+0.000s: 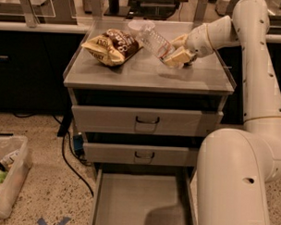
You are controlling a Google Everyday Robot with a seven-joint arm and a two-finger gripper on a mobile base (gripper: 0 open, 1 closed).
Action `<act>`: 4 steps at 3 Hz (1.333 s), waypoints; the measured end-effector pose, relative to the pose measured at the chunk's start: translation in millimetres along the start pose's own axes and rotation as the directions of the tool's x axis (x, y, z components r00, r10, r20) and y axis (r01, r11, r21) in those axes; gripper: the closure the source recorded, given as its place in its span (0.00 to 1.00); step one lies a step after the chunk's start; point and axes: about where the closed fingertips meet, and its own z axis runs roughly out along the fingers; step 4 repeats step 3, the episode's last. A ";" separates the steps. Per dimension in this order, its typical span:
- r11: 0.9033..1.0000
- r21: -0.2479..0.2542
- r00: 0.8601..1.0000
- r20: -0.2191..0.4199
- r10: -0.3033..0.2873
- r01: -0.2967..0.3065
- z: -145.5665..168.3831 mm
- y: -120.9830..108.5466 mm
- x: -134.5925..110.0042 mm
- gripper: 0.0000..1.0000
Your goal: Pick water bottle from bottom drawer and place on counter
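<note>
The water bottle (153, 40) is clear and ribbed. It lies tilted just above the counter (146, 74), base toward the right, cap toward the back left. My gripper (178, 50) is over the counter's right back part and is opening at the bottle's base end, its pale fingers (179, 57) on either side. The bottom drawer (137, 202) stands pulled open below, and its flat grey floor shows nothing on it. My arm's large white link hides the drawer's right side.
A brown and yellow snack bag (110, 46) lies on the counter's left back part, with a white cup (140, 25) behind the bottle. Two closed drawers with black handles (147, 120) sit above the open one. A clear bin (4, 179) and a black cable (71, 163) are on the floor at left.
</note>
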 end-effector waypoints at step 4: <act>1.000 0.000 1.000 0.000 0.000 0.000 0.1 0.0 0.0 0.00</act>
